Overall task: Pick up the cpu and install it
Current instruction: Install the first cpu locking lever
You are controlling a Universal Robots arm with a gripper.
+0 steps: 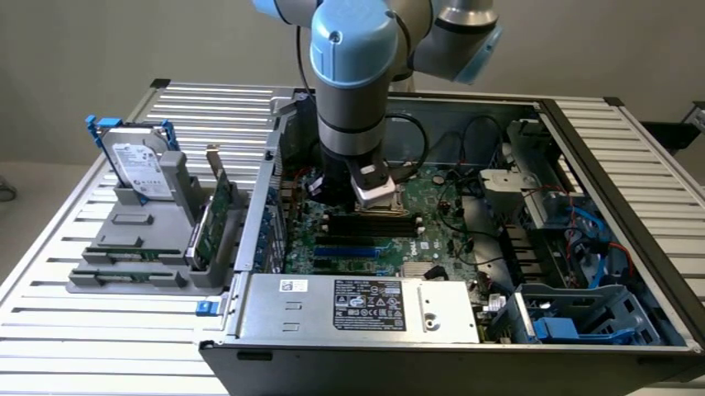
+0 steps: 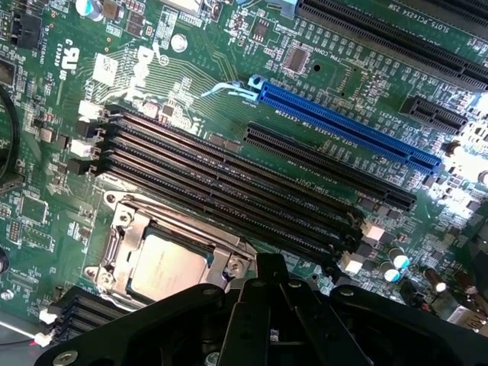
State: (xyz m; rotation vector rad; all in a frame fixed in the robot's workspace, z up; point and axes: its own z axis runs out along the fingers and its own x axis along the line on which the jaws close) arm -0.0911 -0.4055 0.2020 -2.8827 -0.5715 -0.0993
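Within its metal socket (image 2: 152, 255) lies the flat silvery cpu (image 2: 166, 268).

Cpu (image 2: 166, 268) brushed metal; motherboard (image 2: 229, 99) seemingly glossy.

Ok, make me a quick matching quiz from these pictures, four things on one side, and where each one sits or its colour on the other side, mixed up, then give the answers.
Things:
1. cpu
2. hard drive
3. long PCIe slot
4. power supply

Descriptions:
A. blue, on the green motherboard
B. upright in the grey holder outside the case, on the exterior view's left
C. seated in the metal-framed socket, beside the black memory slots
D. silver box with a black label, at the case's near edge in the exterior view

Pairs: 1-C, 2-B, 3-A, 4-D
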